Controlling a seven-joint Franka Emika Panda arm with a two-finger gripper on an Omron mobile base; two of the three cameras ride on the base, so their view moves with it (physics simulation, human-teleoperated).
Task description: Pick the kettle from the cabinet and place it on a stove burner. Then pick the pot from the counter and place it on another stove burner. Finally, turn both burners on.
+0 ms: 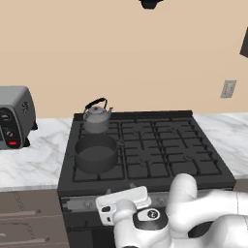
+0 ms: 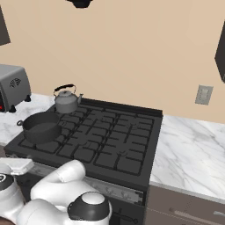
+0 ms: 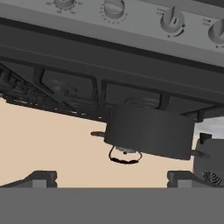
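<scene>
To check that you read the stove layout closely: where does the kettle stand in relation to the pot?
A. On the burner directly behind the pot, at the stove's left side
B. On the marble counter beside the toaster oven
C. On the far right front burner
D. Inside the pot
A. The kettle stands on the rear left grate, with the pot on the grate just in front of it.

Your hand view is rolled upside down, and the pot [image 3: 148, 131] covers most of the kettle [image 3: 125, 155], leaving you just its black handle and a sliver of lid. You see the finger tips [image 3: 37, 178] only as stubs, too little to judge their spread. The toaster oven [image 1: 14, 116] is cut by the left base view's edge. The knobs' [image 3: 173, 19] markings are too small to read.
</scene>
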